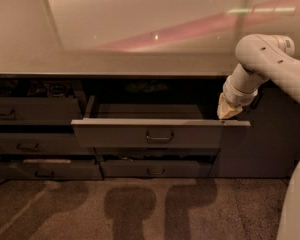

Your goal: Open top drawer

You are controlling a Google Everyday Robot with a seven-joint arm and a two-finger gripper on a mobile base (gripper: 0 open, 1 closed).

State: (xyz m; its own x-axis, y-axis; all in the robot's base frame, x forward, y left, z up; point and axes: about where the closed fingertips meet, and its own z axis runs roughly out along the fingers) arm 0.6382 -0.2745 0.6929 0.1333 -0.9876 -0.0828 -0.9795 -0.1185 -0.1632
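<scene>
The top drawer (160,133) sits at the centre of the cabinet, directly under the countertop (115,64), and stands pulled out towards the camera. Its flat front carries one small loop handle (159,136) at mid-width. The left side wall (89,106) shows as a slanted strip. The right side wall is hidden behind the gripper. Only a narrow band of the inner floor is visible above the front's top edge, and the recess behind it is too dark to read.

The gripper (228,109), a pale yellowish tip on the white arm (270,59), hangs at the drawer's upper right corner, at or just above the front's top edge; contact cannot be confirmed. Whether it is released or clenched cannot be told. The arm is cut off at the right edge.

Narrower drawer fronts (32,111) lie to the left, with indistinct contents above them. A lower drawer (155,169) sits beneath, partly shadowed. A plain dark panel (270,139) stands at right. Shadows fall on the floor (140,204).
</scene>
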